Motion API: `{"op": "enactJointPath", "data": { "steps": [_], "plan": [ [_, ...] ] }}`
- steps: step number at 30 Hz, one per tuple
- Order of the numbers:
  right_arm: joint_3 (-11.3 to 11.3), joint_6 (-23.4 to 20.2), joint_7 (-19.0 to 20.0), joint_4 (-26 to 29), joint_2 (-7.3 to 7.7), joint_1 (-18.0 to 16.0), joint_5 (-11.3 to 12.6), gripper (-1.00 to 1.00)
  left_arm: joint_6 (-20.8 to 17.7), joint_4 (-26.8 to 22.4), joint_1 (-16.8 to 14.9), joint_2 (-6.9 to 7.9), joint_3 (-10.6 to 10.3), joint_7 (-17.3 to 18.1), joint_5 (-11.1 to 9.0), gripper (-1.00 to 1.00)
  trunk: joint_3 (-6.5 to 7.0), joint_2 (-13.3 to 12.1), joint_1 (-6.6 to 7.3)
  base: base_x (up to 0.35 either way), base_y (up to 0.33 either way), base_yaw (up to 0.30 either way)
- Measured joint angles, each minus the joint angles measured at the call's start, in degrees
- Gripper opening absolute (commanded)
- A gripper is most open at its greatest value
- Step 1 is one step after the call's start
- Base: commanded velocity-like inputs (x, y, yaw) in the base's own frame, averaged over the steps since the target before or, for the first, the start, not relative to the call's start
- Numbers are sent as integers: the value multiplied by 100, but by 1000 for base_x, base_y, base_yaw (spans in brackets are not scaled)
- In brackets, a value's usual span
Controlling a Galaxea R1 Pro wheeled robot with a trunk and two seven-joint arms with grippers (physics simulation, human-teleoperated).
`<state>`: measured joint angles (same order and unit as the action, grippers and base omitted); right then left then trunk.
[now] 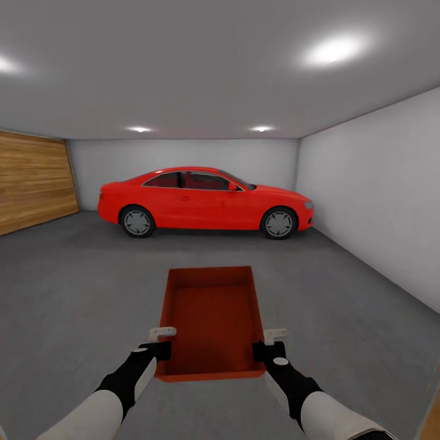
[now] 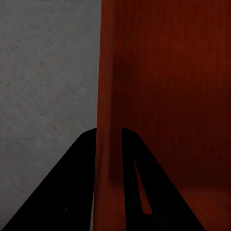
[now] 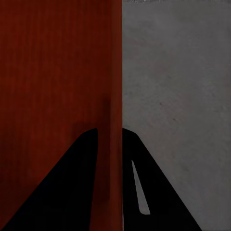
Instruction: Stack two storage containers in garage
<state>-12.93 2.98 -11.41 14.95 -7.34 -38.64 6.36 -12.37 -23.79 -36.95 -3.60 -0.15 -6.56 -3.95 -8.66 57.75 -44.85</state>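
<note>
At the far left of the head view a wood-plank garage door (image 1: 33,183) meets the pale grey back wall (image 1: 183,156). Below it, the left claw (image 1: 160,342) is clamped on the left side wall of an orange-red storage container (image 1: 211,321); in the left wrist view that thin wall runs between the two black fingers (image 2: 72,192), which press it from either side, with the speckled floor (image 2: 48,86) beside it. The container (open-topped, nothing inside) is held level between both arms above the dark grey concrete floor (image 1: 79,287), its long axis pointing toward a red car (image 1: 205,201) parked side-on well beyond it. The right claw (image 1: 269,343) is likewise clamped on the container's right wall, seen edge-on between its fingers (image 3: 159,192) in the right wrist view. At the right a plain pale wall (image 1: 379,183) runs back; ceiling lights (image 1: 333,50) glow overhead.
</note>
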Motion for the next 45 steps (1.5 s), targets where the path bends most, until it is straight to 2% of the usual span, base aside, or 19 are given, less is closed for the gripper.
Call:
{"op": "enactJointPath", "data": {
  "steps": [6,35,45],
  "plan": [
    [12,2,-1,31,0,1,-11,-100,4,-30,0,2,-8,-3,-7,-100,0,0,-2,238,27,0],
    [31,3,4,41,-1,-1,-39,-100,2,-50,2,3,-22,-13,-26,-100,0,-1,-3,31,36,0],
    [2,4,-2,21,0,0,0,-100,6,-18,0,1,-1,2,-1,-100,0,1,0,297,0,0]
  ]
}}
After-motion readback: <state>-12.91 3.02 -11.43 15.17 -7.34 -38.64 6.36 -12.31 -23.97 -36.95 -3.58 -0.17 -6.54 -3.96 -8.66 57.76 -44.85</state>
